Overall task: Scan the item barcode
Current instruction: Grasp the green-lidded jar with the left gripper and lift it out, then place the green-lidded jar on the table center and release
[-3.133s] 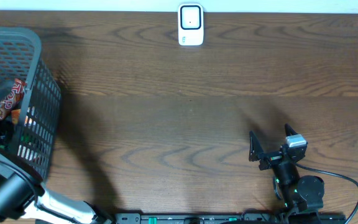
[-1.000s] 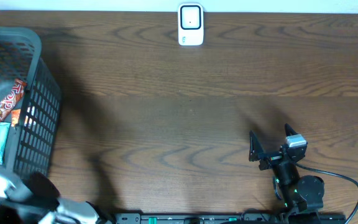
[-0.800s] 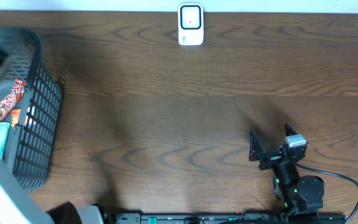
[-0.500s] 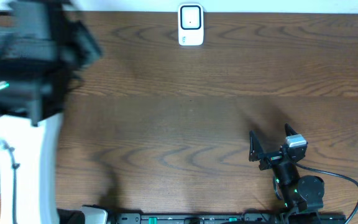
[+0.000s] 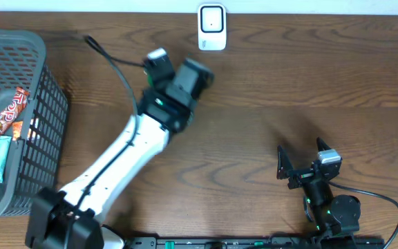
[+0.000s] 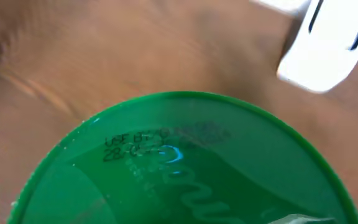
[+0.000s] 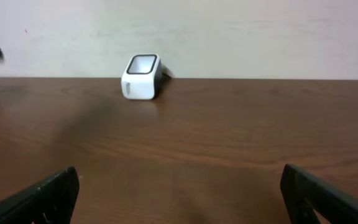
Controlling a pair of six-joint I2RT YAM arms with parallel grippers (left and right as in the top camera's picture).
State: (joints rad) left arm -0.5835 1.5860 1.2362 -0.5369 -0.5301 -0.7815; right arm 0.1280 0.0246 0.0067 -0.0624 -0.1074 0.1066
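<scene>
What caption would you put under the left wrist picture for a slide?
Round green container with a printed date stamp fills the frame, white scanner on the wooden table beyond.

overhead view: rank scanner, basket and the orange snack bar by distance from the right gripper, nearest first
1. scanner, at the table's far edge, ahead-left of the right gripper.
2. basket, far left.
3. orange snack bar, inside the basket, past its near wall.
</scene>
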